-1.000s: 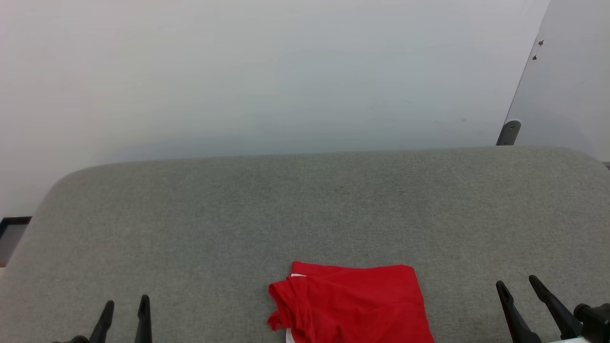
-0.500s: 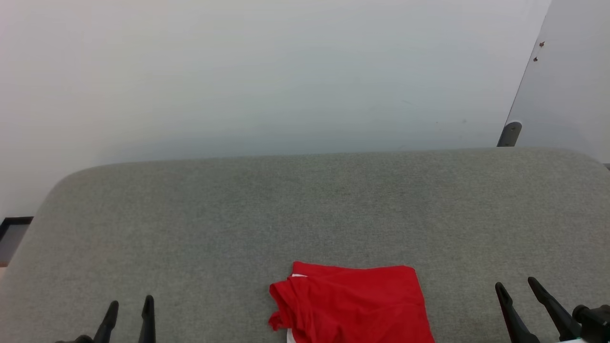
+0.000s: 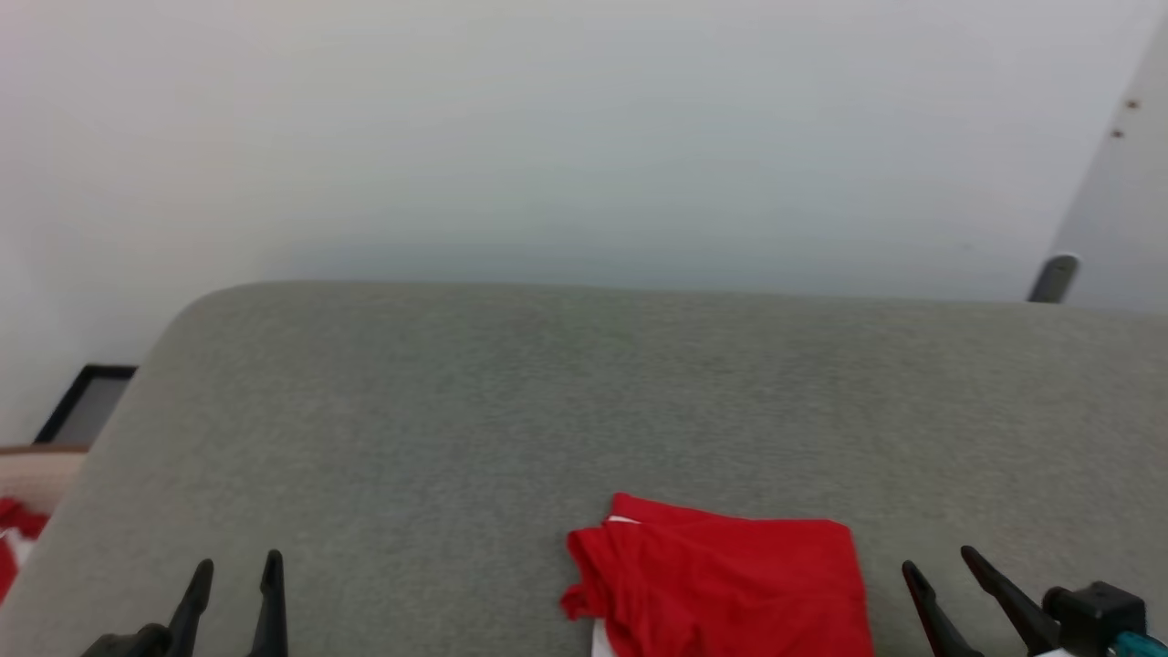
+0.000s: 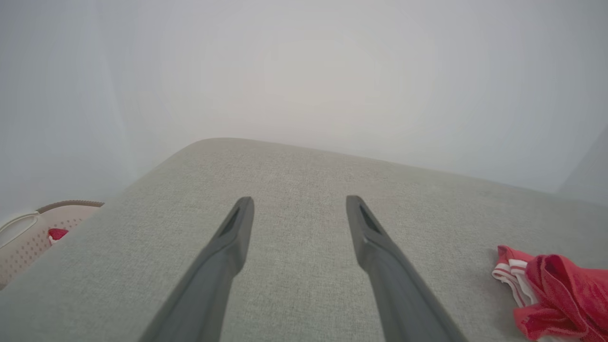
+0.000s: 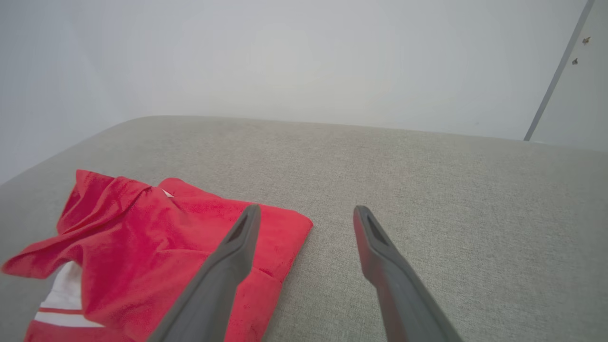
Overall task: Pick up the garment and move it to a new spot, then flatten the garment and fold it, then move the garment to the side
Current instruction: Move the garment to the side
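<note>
The folded red shirt [image 3: 721,584] lies at the near edge of the grey cushion [image 3: 547,392]. The left claw [image 3: 239,559] and right claw [image 3: 937,558] are wide open and empty. Grabbing just the top layer could undo the fold.

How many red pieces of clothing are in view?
2. A folded shirt lies on the grey cushion near the right claw; a red piece shows in the basket left of it. The basket may hide more.

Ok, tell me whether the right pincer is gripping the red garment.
No, the right pincer stands open and empty, and the garment lies loose on the grey cushion beside it.
</note>
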